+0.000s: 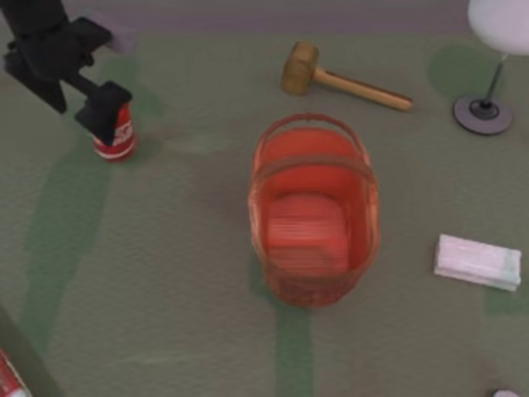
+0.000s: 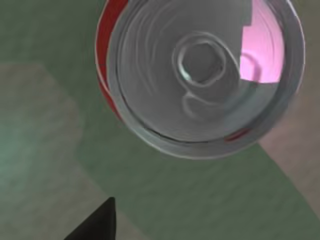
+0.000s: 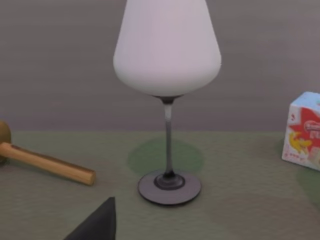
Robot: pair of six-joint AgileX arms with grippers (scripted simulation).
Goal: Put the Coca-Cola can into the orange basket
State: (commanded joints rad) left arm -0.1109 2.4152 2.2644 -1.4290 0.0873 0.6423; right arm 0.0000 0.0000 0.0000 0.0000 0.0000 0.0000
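Note:
The Coca-Cola can (image 1: 116, 138) stands upright at the table's far left, red with white script. In the left wrist view its silver top (image 2: 200, 75) is large and close, seen from above. My left gripper (image 1: 102, 114) hovers just over the can, open; one dark fingertip (image 2: 97, 222) shows clear of the can, and nothing is between the fingers. The orange basket (image 1: 312, 211), oval with ribbed walls and an arched handle, sits at the table's middle with nothing in it. My right gripper (image 3: 142, 215) is outside the top view, parked and open at the right side.
A wooden mallet (image 1: 331, 78) lies behind the basket. A wine glass (image 1: 483, 112) stands at the far right, seen close in the right wrist view (image 3: 167, 65) beside a printed carton (image 3: 304, 131). A white packet (image 1: 478, 261) lies right of the basket.

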